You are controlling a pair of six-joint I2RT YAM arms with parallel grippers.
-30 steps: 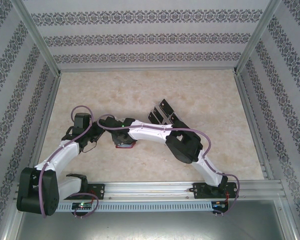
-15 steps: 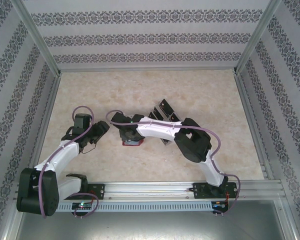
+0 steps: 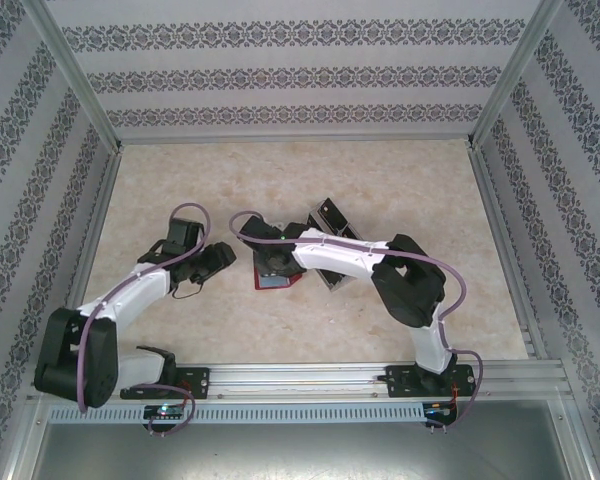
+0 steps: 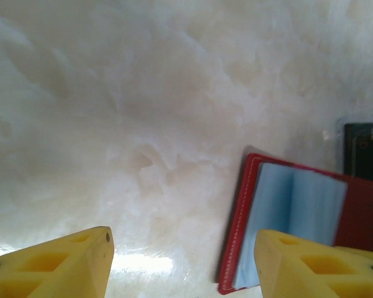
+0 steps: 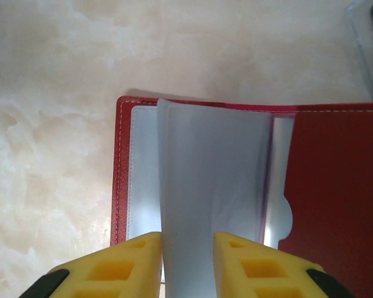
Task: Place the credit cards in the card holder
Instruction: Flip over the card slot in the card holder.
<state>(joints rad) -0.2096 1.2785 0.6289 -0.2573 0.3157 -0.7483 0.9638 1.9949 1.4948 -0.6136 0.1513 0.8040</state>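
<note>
Wallet (image 5: 336, 205) open, right gripper (image 5: 186, 248) part open over 1 pocket leaf (image 5: 211, 167). Left gripper (image 4: 183, 254) spread, empty, wallet at its right; likely moves to the wallet's left edge next.

- Small red leather-like folding wallet (image 3: 277, 283): lies open mid-way across the pale marbled table (image 3: 180, 180).
- My left hand (image 4: 183, 248): just left of the wallet, over bare table.
- My right hand (image 5: 186, 248): over the wallet, one clear plastic pocket leaf (image 5: 211, 167) standing between its fingers.
- Flat black rectangular cards (image 3: 330, 213): behind and to the right of the wallet.
</note>
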